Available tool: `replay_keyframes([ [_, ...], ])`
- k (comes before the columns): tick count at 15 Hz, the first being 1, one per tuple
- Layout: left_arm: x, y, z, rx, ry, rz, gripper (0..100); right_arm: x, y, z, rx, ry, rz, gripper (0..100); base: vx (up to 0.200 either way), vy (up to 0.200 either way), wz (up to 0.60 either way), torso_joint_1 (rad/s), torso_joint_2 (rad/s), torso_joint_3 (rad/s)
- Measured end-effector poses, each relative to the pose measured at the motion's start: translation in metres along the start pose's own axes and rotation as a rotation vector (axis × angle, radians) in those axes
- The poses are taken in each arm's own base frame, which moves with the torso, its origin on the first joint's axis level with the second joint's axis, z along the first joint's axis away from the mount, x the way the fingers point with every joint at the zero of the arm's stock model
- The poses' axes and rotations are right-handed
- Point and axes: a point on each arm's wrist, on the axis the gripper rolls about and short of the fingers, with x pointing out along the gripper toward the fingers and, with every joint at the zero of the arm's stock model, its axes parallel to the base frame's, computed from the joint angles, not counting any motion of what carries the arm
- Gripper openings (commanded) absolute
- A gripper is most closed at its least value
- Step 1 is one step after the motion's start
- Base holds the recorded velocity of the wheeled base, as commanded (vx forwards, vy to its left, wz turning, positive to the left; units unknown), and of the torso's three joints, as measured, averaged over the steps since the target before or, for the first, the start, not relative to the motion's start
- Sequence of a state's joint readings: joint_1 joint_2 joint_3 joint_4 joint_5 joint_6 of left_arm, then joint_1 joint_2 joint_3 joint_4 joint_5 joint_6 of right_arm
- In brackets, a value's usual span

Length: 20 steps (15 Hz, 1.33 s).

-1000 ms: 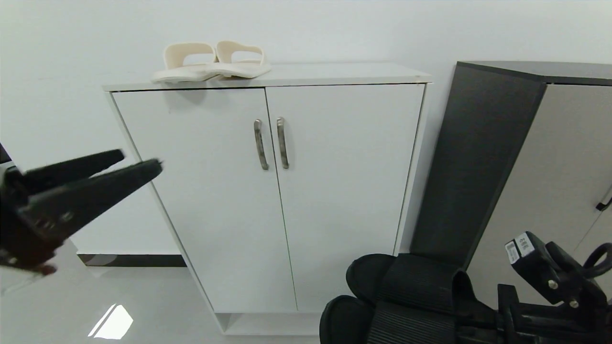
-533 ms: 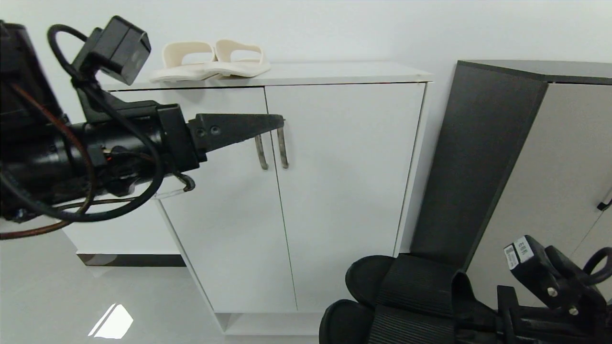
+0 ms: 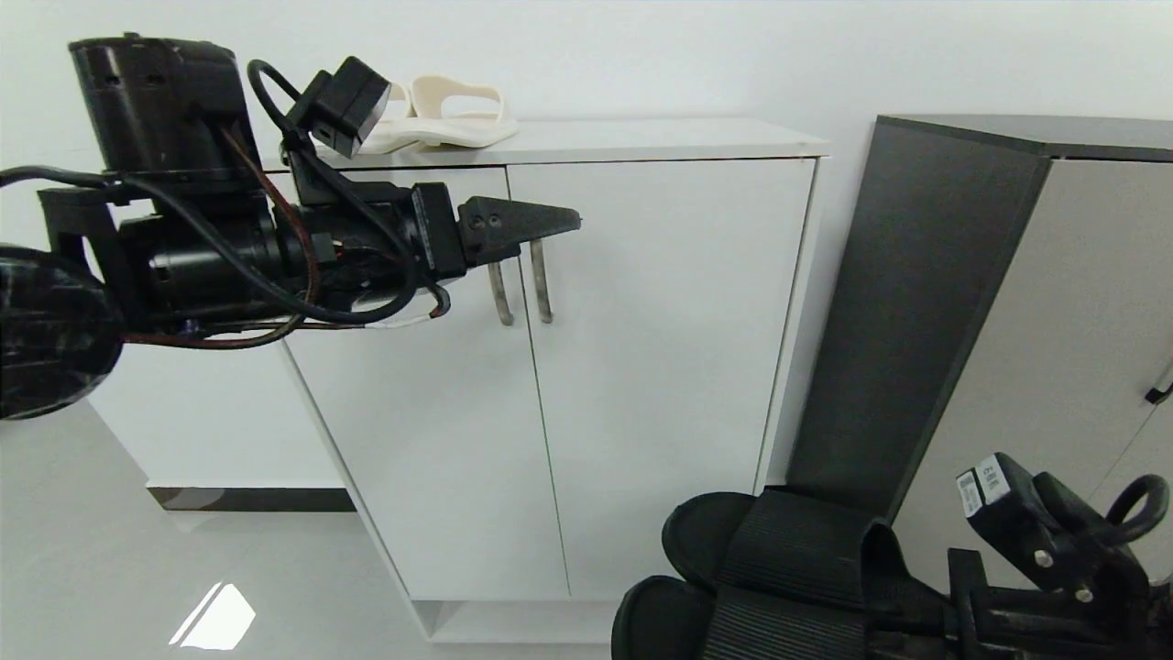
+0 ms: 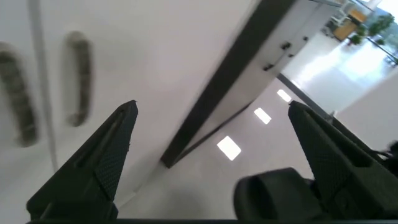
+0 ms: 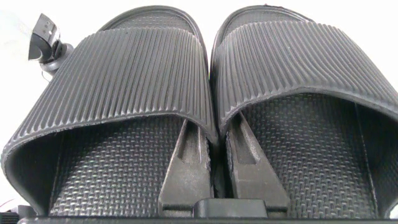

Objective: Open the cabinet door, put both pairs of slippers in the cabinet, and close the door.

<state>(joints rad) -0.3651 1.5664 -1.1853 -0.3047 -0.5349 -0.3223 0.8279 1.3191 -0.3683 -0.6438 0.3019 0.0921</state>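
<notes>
Before the white cabinet (image 3: 660, 367), whose two doors are shut, the left claw (image 3: 554, 220) is held level with the upper ends of the two metal handles (image 3: 542, 284); its fingers are spread wide, presumably so that one handle can be taken between them; which handle is meant cannot be told; the opening step is judged not yet done. On the cabinet top, far left, the cream slippers (image 3: 454, 115) are laid side by side, to be dealt with later. Low at the near right, the black slippers (image 5: 124, 93) are held as a pair by the right claw (image 5: 214, 143); it is clenched on their touching inner walls, so that both can be carried at once.
</notes>
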Motion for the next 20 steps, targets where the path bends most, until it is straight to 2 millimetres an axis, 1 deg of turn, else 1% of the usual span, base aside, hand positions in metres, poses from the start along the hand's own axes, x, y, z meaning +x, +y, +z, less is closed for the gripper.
replay_keyframes([
  [4, 0.010, 0.030, -0.004, -0.029, 0.017, 0.071, 100, 0.000, 0.000, -0.001, 0.001, 0.002, 0.000, 0, 0.000, 0.000, 0.00, 0.000, 0.00, 0.000],
  [7, 0.020, 0.045, -0.006, -0.043, 0.029, 0.092, 100, 0.000, 0.000, -0.001, 0.002, 0.003, 0.000, 0, 0.000, 0.000, 0.00, 0.000, 0.00, 0.000],
  [13, 0.038, 0.056, -0.007, -0.048, 0.037, 0.091, 100, 0.000, 0.000, -0.001, 0.003, 0.004, 0.000, 0, 0.000, 0.000, 0.00, 0.000, 0.00, 0.000],
  [20, 0.049, 0.057, -0.012, -0.048, 0.048, 0.079, 100, 0.003, -0.001, -0.002, 0.003, 0.012, 0.002, 0, 0.000, 0.000, 0.00, 0.000, 0.00, 0.000],
])
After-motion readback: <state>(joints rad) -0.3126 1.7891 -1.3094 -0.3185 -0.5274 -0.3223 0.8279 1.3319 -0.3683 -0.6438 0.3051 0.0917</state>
